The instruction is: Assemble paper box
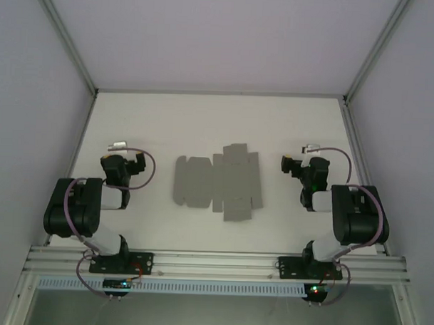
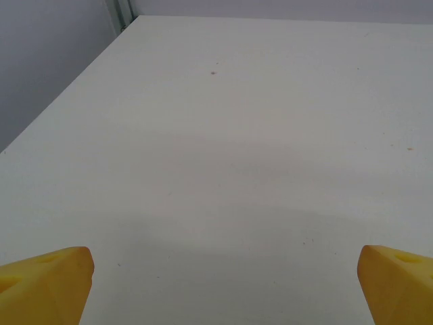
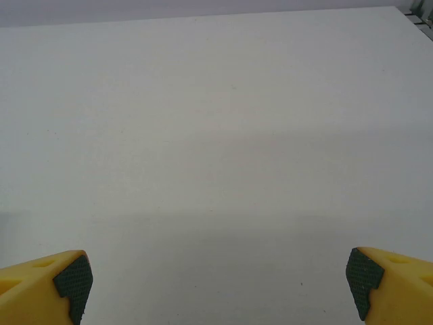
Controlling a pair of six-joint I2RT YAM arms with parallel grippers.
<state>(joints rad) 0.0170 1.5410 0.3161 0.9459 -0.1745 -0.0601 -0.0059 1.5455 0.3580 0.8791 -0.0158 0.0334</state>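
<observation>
Paper box (image 1: 218,182) lies flat on surface (image 1: 161,125); left hand (image 2: 223,288), right hand (image 3: 216,284) both wide apart, empty. Risk: thin sheet slides or creases wrongly when pinched

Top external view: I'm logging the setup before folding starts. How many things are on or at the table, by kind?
paper box sheet, flat and grey: 1
Robot arms: 2, the left arm and the right arm
Total: 3
</observation>
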